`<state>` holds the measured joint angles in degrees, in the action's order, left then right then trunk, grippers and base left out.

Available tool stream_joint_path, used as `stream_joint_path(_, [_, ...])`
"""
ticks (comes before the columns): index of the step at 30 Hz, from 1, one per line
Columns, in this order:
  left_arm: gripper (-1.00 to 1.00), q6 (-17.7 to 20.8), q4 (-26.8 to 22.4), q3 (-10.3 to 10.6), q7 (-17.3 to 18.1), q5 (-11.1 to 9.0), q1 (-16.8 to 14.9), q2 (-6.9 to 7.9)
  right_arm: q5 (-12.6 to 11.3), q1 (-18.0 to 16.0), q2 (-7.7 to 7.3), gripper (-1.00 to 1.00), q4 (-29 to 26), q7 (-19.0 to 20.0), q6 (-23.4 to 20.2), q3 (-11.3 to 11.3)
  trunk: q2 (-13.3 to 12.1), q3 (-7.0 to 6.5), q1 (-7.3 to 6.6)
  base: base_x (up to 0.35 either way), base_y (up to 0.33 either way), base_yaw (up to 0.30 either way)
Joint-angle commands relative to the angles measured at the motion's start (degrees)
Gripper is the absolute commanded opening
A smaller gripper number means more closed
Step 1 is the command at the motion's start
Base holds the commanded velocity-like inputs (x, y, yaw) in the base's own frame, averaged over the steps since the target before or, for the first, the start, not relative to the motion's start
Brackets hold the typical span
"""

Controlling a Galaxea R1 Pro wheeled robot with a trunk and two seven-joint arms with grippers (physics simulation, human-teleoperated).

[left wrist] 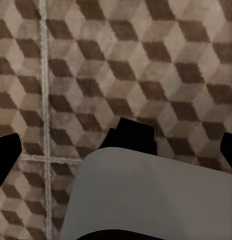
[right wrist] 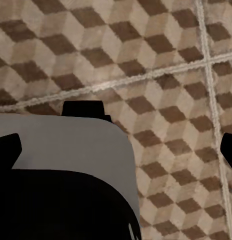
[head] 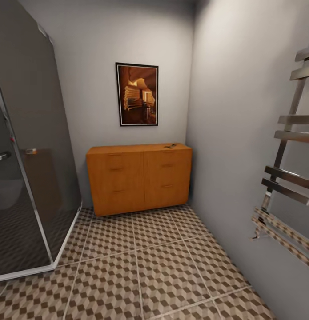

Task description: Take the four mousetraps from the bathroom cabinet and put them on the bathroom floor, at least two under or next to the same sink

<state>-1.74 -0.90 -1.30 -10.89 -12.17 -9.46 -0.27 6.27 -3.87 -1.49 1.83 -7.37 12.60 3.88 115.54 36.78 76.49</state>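
Far left, a dark glass shower enclosure (head: 25, 178) with a white base rail stands closed, out of the working path. Centre back, the low orange-brown wooden cabinet (head: 138, 178) sits against the grey wall under a framed brown picture (head: 137, 94). A small dark cluster on its top near the right end (head: 170, 146) is probably the mousetraps, too small to confirm; presumably staged there within reach. The cube-patterned brown and beige tiled bathroom floor (head: 141, 262) runs open up to the cabinet. Right, a chrome ladder towel rail (head: 287, 178) hangs on the side wall.

Both wrist cameras look straight down at tiles, suggesting arms tucked for driving. Left gripper (left wrist: 116, 152): black fingertips at the frame edges, spread wide, nothing between. Right gripper (right wrist: 116, 145): same, released and empty. Judged stage: approach; no sink in sight.
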Motion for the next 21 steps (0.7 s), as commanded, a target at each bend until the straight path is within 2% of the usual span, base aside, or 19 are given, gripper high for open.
stream_joint_path(1, [1.00, -0.18, 0.02, -0.10, -0.11, -0.34, -0.03, -0.02, 0.61, -0.08, -0.01, 1.00, 0.19, -0.22, 0.32, 0.41, 0.03, 0.06, 0.02, 0.321, 0.000, 0.008])
stream_joint_path(21, [1.00, -0.19, 0.02, 0.14, -0.12, -0.23, -0.03, -0.08, 0.66, -0.08, 0.30, 1.00, 0.19, -0.23, 0.32, 0.36, 0.03, 0.06, 0.02, 0.321, 0.000, 0.002])
